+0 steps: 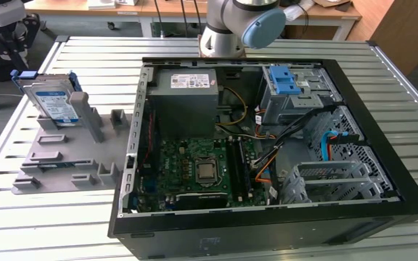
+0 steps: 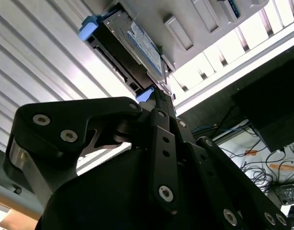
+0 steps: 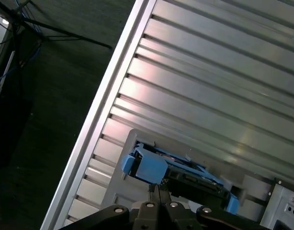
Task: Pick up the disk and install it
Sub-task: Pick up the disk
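Sees the gripper [image 3: 157, 192] pinched tip to tip, clasping nothing. Finds the disk [image 3: 178, 171] straight ahead of those tips and untouched, propped on edge in a grey holder [image 1: 56, 157], likely to leave its blue carrier free for grasping. Beyond the fingers, notes slatted aluminium table [image 3: 209, 72], open computer case [image 1: 267, 234] awaiting the drive, dark cabled floor [image 3: 37, 105].

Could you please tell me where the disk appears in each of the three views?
Exterior view: disk upright in the grey holder, at the exterior view's left.
Second wrist view: disk beyond the pincer.
First wrist view: its blue-framed edge beyond the pincer.
Shared landmark: the grey holder.
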